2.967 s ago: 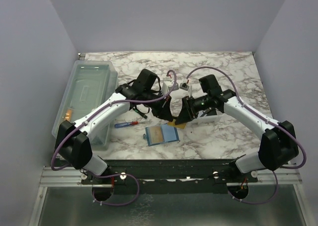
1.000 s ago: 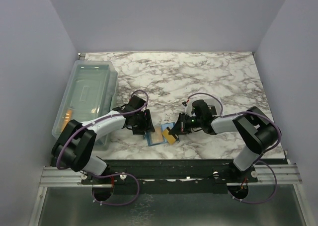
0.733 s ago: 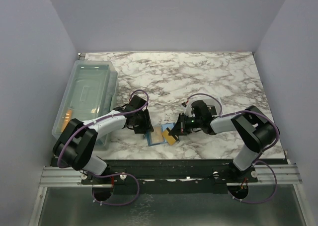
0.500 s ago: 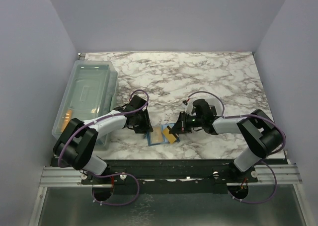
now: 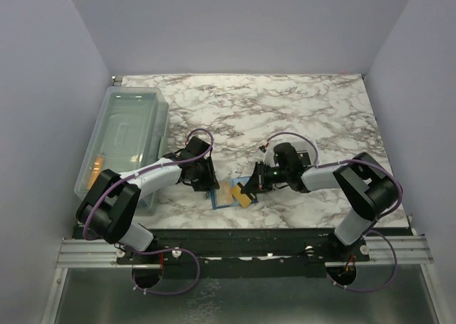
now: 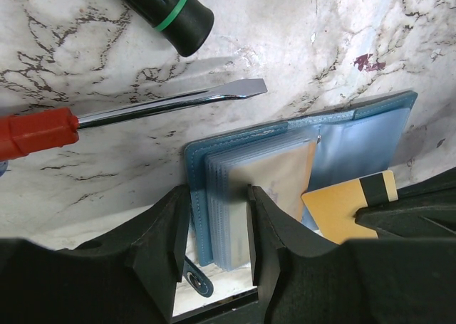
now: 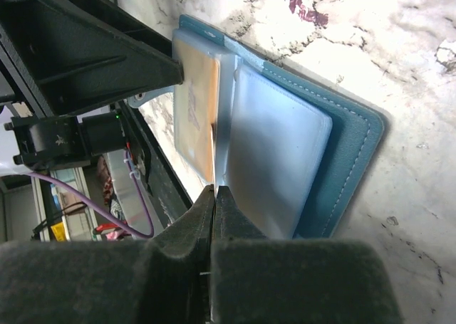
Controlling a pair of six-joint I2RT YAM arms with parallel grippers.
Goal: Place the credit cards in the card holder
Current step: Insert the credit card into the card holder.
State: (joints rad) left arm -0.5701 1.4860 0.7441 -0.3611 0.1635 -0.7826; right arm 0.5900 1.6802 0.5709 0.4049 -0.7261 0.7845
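So the teal card holder (image 6: 285, 174) lies open, left gripper (image 6: 212, 228) clamped on its clear sleeves, right gripper (image 5: 251, 190) pinching a golden credit card (image 6: 349, 211) beside it.

Under my matt black plastic left gripper (image 6: 212, 228) lies the card holder (image 6: 356, 135), teal-blue with a fine leather-like grain, pale stitching and cloudy, smooth plastic sleeves. The credit card (image 6: 349, 206) pinched in my right gripper (image 7: 214, 196) is smooth golden-orange plastic with a dark stripe. The table (image 6: 299, 32) looks like polished, veined marble, and on it lies a screwdriver (image 6: 142, 110) with a shiny metal blade and a glossy red plastic handle.
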